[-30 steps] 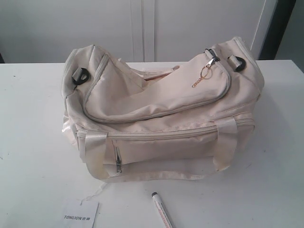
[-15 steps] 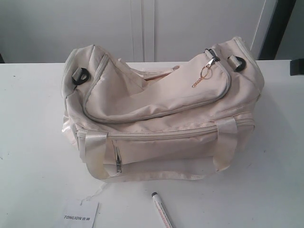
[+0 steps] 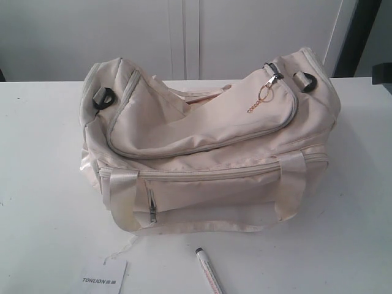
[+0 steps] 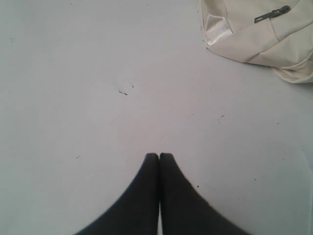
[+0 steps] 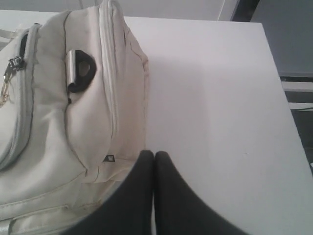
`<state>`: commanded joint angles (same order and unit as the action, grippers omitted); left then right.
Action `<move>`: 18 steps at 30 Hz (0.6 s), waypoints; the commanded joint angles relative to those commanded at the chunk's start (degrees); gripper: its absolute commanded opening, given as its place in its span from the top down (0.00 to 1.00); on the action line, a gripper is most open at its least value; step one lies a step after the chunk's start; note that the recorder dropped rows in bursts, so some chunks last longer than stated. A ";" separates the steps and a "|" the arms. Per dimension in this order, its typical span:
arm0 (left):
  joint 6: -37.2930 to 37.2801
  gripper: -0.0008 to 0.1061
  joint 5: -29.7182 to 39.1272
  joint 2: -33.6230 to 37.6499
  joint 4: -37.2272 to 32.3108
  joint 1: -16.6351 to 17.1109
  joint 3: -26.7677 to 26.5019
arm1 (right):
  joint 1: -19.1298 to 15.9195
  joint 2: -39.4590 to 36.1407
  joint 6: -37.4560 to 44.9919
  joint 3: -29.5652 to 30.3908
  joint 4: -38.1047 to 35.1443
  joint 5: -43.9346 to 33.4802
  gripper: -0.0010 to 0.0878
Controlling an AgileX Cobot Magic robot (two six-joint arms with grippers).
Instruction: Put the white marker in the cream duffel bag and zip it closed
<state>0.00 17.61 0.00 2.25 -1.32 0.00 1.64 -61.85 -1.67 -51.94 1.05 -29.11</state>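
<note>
The cream duffel bag (image 3: 208,141) sits in the middle of the white table. Its zipper pull with the gold chain (image 3: 264,95) lies near the bag's right end. The white marker (image 3: 209,274) lies on the table in front of the bag, dark tip toward it. My left gripper (image 4: 159,155) is shut and empty over bare table, off a corner of the duffel bag (image 4: 254,34). My right gripper (image 5: 154,153) is shut and empty beside the right end of the duffel bag (image 5: 58,107), near a black ring (image 5: 83,68). The marker shows in neither wrist view.
A white paper tag printed TONLION (image 3: 103,279) lies front left on a thin string. A dark part of the right arm (image 3: 383,72) shows at the right edge. The table edge (image 5: 281,83) runs close to the bag's right end. White cabinet doors stand behind.
A dark part of the right arm has come into the exterior view at the right edge. The bag, marker and tag have not moved.
</note>
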 joint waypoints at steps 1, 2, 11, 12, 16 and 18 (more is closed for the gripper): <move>0.00 0.99 0.00 0.00 0.00 0.00 0.00 | 0.00 0.00 0.00 0.00 0.00 0.13 0.99; 0.00 0.99 0.00 0.00 0.00 0.00 0.00 | 0.00 0.00 0.00 -0.25 0.00 0.12 0.99; 0.00 0.99 0.00 0.00 0.00 0.00 0.00 | 0.00 -6.14 0.11 -9.33 -1.05 -5.57 0.99; 0.00 0.99 0.00 0.00 0.00 0.00 0.00 | 0.00 -7.08 0.38 -10.41 -1.05 -6.30 0.99; 0.00 0.99 0.00 0.00 0.00 0.00 0.00 | 0.00 -10.42 1.67 -13.75 -1.48 -8.24 0.99; 0.00 0.99 0.00 0.00 0.00 0.00 0.00 | 0.00 -12.05 1.67 -15.04 -1.48 -8.48 0.99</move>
<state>0.00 17.61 0.00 2.25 -1.32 0.00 1.64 -73.90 0.00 -66.98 -0.43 -37.59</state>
